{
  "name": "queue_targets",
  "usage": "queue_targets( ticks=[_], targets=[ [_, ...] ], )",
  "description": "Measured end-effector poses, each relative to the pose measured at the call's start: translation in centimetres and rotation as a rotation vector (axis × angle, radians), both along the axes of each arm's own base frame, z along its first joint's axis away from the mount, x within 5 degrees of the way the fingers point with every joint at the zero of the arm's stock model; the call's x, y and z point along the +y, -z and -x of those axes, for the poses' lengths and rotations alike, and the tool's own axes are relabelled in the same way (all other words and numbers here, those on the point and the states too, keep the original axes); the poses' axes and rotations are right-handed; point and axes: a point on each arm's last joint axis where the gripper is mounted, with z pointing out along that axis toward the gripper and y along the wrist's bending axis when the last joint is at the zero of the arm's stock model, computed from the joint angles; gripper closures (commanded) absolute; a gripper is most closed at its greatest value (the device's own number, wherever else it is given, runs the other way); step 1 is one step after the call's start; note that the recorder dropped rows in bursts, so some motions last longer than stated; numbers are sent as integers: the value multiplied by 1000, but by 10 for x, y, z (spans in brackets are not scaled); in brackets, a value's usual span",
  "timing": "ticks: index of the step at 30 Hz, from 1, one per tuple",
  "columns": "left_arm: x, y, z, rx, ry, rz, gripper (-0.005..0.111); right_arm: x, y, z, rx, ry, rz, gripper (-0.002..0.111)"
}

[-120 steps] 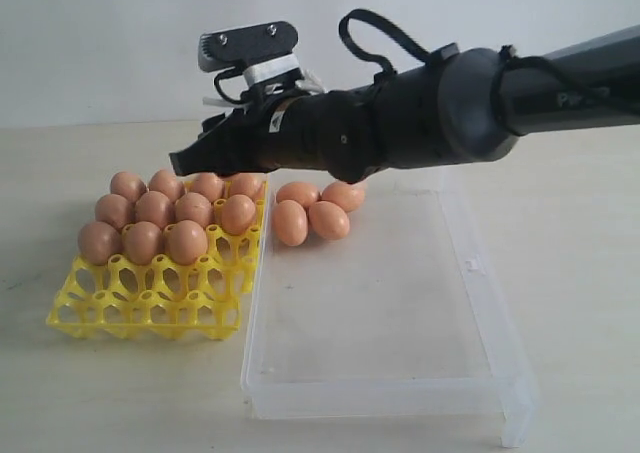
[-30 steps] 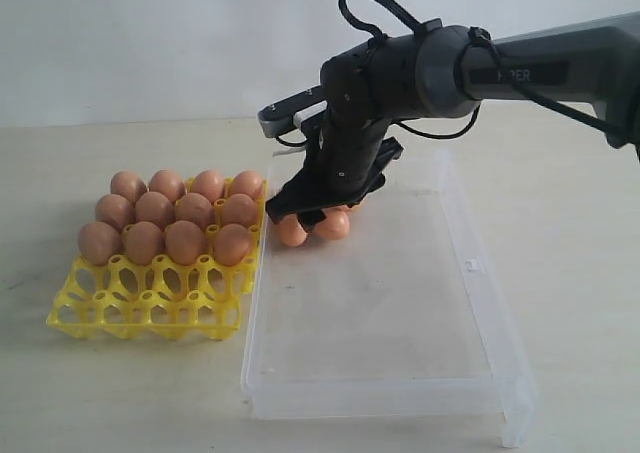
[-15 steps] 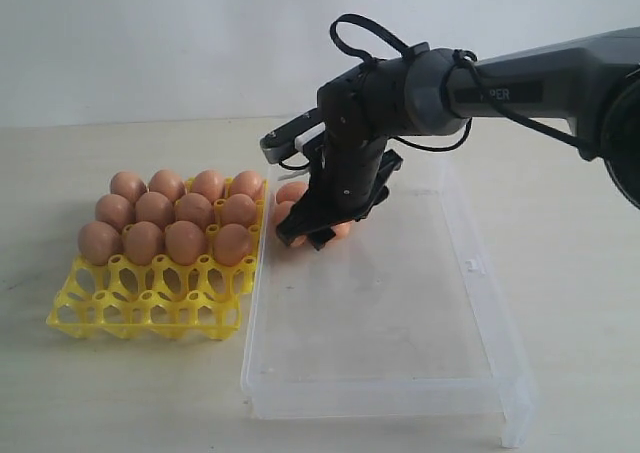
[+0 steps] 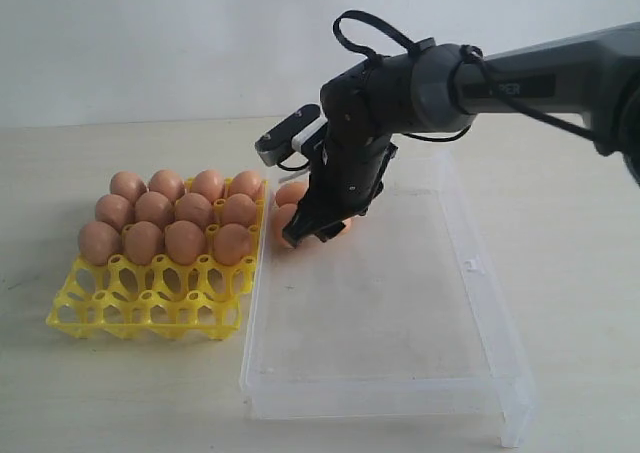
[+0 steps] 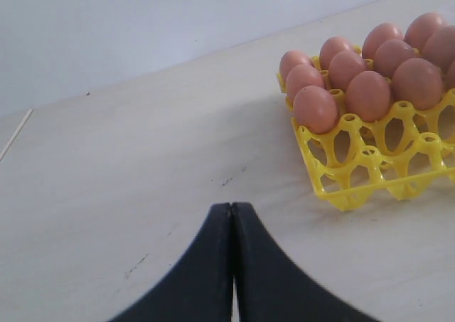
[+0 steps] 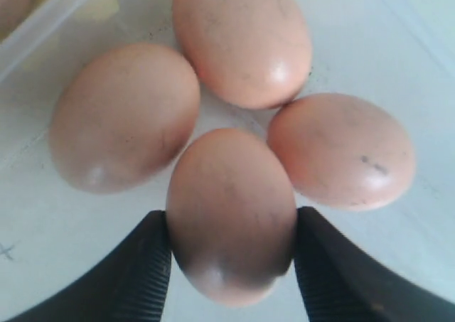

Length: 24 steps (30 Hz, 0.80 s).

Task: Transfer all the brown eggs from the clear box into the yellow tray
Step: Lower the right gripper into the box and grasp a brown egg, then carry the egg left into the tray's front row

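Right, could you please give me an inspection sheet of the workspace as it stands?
Surface: pale table, faint dark scuffs.
Job's things: yellow tray holds twelve brown eggs, with its front cups empty. The clear box holds four eggs at its far end.
Clutter: nothing seen.
Grippers: right gripper has its pads against both sides of one boxed egg. The left gripper is shut and empty.
Cables: black cable loop on the right arm, clear of the eggs.
Surroundings: plain white wall.
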Motion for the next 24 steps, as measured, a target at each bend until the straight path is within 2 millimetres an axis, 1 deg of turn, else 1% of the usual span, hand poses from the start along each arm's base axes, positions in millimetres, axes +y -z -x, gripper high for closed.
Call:
queue_targets(
  ticks=[3,5,8,10,11,13,14,19,21,24],
  targets=[
    [0,0,0,0,0,0,107,-5,-27,9,-75,-13,-54,108],
    [0,0,0,0,0,0,107,-7,-43,18,-167,-40,-131,108],
    [0,0,0,0,0,0,107,-2,-62,40,-341,-115,-289,108],
    [0,0,0,0,0,0,107,5,-69,57,-444,-162,-391,108],
    [0,0,0,0,0,0,107,12,-67,67,-492,-195,-441,108],
    [0,0,0,0,0,0,107,21,-64,80,-531,-228,-499,108],
    [0,0,0,0,0,0,107,29,-63,87,-539,-244,-531,108],
    [0,0,0,0,0,0,107,59,-57,107,-574,-281,-682,108],
    [0,0,0,0,0,0,107,71,-50,115,-565,-290,-729,108],
    [0,0,0,0,0,0,107,86,-36,121,-518,-285,-773,108]
  ],
)
